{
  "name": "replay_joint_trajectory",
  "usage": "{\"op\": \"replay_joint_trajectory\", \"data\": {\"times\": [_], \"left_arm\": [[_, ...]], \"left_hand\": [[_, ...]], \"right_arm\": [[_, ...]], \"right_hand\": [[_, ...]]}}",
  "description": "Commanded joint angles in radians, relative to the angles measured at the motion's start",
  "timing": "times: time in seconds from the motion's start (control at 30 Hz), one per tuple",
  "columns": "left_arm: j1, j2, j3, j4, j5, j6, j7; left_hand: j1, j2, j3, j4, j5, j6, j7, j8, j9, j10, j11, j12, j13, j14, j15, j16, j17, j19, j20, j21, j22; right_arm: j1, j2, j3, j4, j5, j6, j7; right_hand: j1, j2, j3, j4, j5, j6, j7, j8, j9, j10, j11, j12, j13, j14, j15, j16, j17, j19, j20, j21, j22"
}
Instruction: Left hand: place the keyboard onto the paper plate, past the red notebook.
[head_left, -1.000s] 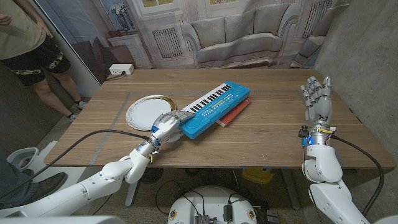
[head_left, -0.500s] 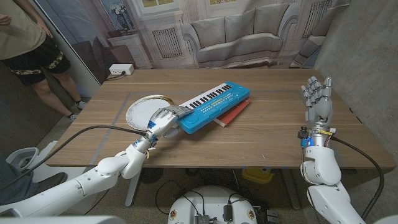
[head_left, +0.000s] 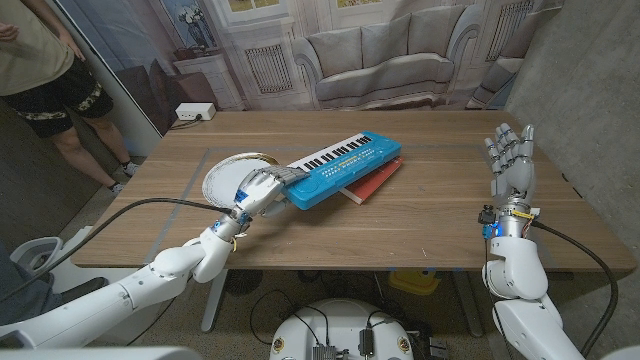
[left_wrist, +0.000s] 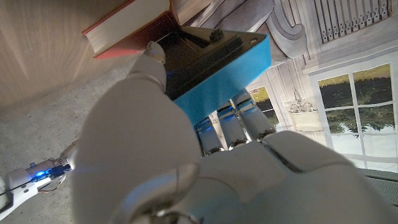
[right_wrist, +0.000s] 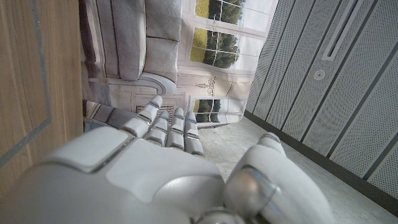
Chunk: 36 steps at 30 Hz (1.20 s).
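Note:
A blue toy keyboard with white keys is lifted at its near end, its far part over the red notebook. My left hand grips the keyboard's near left end, just beside the white paper plate with a gold rim. In the left wrist view my left hand holds the blue keyboard from below and above, with the red notebook behind it. My right hand stands upright at the table's right side, fingers apart and holding nothing; it also shows in the right wrist view.
A grey tape line marks the wooden table near its left front. A person stands beyond the table's left corner. A white power strip lies on the table's back left corner.
My left hand has lifted the keyboard's near end a little, keeping the keyboard over the notebook. The right hand has stayed put.

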Motion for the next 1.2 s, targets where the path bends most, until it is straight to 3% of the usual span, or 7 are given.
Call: {"op": "replay_joint_trajectory", "data": {"times": [0.03,0.53,1.2], "left_arm": [[-0.046,0.002,-0.007,0.015,0.025,-0.023,0.024],[-0.101,0.015,-0.011,0.024,0.065,-0.039,0.058],[-0.118,0.027,-0.034,-0.006,0.097,0.0,0.102]], "left_hand": [[-0.01,-0.006,0.041,0.033,-0.004,0.144,-0.066,0.036,0.002,0.056,-0.038,-0.004,0.003,0.062,-0.194,-0.004,0.003,0.013,-0.085,0.005,0.003],[-0.015,-0.005,0.05,0.037,-0.003,0.196,-0.061,0.034,0.001,0.102,-0.038,-0.011,0.004,0.104,-0.194,-0.006,0.003,0.037,-0.084,0.007,0.004],[-0.02,-0.01,0.055,0.039,-0.003,0.202,-0.061,0.021,0.0,0.105,-0.038,-0.026,0.004,0.11,-0.195,-0.016,0.002,0.042,-0.085,0.003,0.004]], "right_arm": [[0.0,0.015,-0.004,-0.001,-0.017,0.006,-0.01],[-0.015,0.035,-0.007,-0.003,-0.038,0.027,-0.022],[-0.028,0.036,-0.002,-0.012,-0.039,0.032,-0.013]], "right_hand": [[-0.004,0.002,-0.003,0.003,0.0,0.01,-0.002,0.003,0.006,0.011,0.001,-0.001,0.003,0.01,0.003,0.001,0.005,0.009,-0.002,-0.005,0.005],[-0.004,0.003,-0.004,0.002,0.0,0.009,-0.003,0.002,0.006,0.011,0.0,-0.001,0.003,0.009,0.001,0.001,0.004,0.01,-0.002,-0.007,0.005],[-0.004,0.005,-0.005,0.001,0.001,0.01,-0.004,0.002,0.006,0.011,-0.003,-0.002,0.003,0.01,-0.001,0.001,0.004,0.013,-0.003,-0.01,0.005]]}}
